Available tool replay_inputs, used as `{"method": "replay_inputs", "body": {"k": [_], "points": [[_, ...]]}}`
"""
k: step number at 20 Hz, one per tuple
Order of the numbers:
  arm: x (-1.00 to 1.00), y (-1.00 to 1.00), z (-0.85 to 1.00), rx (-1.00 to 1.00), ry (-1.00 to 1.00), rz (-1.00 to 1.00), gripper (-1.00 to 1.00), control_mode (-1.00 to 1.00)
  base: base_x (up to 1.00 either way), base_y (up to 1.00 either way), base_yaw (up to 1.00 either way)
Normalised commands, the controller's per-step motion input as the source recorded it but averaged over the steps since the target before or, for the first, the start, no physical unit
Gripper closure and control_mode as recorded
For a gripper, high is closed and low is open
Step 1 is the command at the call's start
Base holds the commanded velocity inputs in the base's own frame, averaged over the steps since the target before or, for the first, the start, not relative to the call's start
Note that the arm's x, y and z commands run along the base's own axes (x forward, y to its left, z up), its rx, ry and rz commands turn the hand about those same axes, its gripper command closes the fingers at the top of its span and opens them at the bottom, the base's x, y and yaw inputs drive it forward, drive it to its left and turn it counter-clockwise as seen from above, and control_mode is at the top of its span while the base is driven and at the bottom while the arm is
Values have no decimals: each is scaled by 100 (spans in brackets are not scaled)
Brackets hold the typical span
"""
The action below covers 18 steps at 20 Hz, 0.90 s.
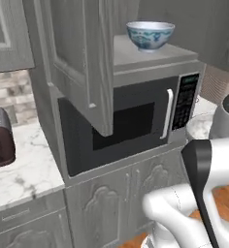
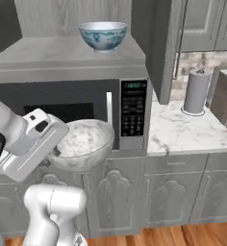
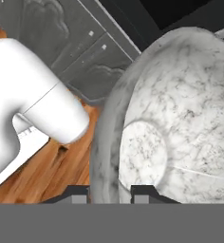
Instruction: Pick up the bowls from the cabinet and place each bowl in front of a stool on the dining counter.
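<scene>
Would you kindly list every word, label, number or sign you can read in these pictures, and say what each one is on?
Nothing can be read for certain.
Microwave display: greenish marks at the top of its control panel, too blurred to read.
Control panel buttons: pale rows of markings, too small to read.
Patterned bowl: painted ornament only, no lettering.
Marbled bowl, toaster, paper towel roll: no text visible.

Painted bowl (image 1: 150,35) stands alone on the pale cabinet shelf (image 1: 136,55) above the microwave (image 1: 136,118)
</scene>
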Motion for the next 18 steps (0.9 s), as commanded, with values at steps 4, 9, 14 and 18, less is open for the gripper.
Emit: {"method": "replay_inputs", "body": {"k": [4, 9, 14, 18], "points": [[0, 0, 0, 0, 0, 0, 100, 100, -53, -36, -71], [0, 0, 0, 0, 0, 0, 100, 100, -6, -68, -75], [0, 0, 0, 0, 0, 0, 100, 100, 2, -75, -87], [0, 0, 0, 0, 0, 0, 100, 100, 0, -73, -88]]}}
